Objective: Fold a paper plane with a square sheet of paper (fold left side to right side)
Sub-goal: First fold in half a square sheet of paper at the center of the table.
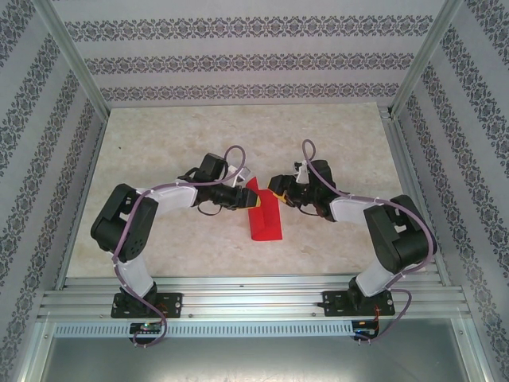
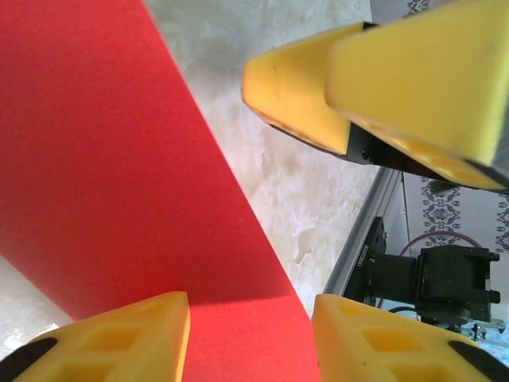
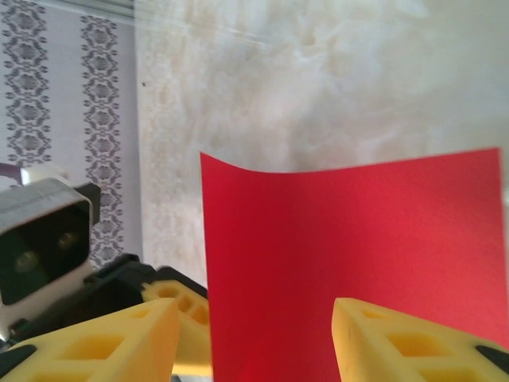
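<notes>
**Paper between my two parted grippers at mid-table**

Red and plain, the square sheet of paper (image 1: 265, 221) bears no mark. From above it reads as a narrow rectangle, its long side running near to far, with one part lifted off the surface. In the right wrist view its upper edge bows in a soft curve. It lies at the middle of a pale, marble-patterned table (image 1: 159, 151), ringed by aluminium rails (image 1: 254, 304) and walls (image 1: 238, 64) papered in grey ornamental bands. My left gripper (image 2: 250, 318) sits at the sheet's far end on the left, fingers apart, with red paper running through the gap. My right gripper (image 3: 254, 318) faces it from the right, fingers likewise apart, the sheet between them. The two grippers stand just beside each other. Whether any finger presses the paper I cannot tell.
</notes>
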You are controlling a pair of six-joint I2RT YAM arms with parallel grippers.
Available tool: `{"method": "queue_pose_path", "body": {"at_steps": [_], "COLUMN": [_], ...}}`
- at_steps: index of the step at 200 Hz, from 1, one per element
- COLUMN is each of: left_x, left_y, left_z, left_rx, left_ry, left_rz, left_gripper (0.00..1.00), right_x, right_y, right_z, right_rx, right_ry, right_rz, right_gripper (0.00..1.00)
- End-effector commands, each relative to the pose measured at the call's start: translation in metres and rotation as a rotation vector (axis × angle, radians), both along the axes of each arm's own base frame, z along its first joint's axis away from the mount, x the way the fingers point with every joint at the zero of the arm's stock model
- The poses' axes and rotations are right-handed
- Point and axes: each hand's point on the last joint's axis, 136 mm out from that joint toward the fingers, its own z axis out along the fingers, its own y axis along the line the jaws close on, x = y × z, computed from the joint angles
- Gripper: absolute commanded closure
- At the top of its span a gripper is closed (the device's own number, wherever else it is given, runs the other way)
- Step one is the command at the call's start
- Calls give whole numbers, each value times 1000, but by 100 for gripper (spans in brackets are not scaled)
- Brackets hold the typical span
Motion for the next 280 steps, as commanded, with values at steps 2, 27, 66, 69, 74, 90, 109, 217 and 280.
{"method": "queue_pose_path", "body": {"at_steps": [2, 27, 66, 69, 74, 90, 109, 217, 280], "left_x": [3, 2, 2, 2, 3, 2, 3, 0, -3], "left_y": [-11, -13, -12, -13, -13, -12, -10, 29, 11], "left_z": [6, 3, 0, 0, 0, 1, 6, -39, -67], "left_rx": [-38, -37, -30, -30, -30, -27, -12, 282, 410], "left_ry": [-26, -21, -17, -17, -19, -20, -41, -11, 7], "left_rz": [-23, -27, -24, -25, -24, -22, -20, 162, 138], "left_gripper": [57, 61, 62, 62, 62, 62, 60, 35, 33], "right_x": [5, 6, 4, 4, 4, 4, 5, 12, 9], "right_y": [23, 30, 36, 36, 36, 34, 30, -8, -17], "right_z": [19, 16, 3, 2, 0, -3, -6, -32, -42], "right_rx": [106, 131, 115, 114, 112, 103, 76, -159, -218], "right_ry": [-40, -29, 4, 5, 10, 13, 13, 24, 37], "right_rz": [56, 71, 81, 81, 81, 77, 74, 66, 64], "right_gripper": [48, 49, 58, 60, 63, 73, 87, 98, 93]}}
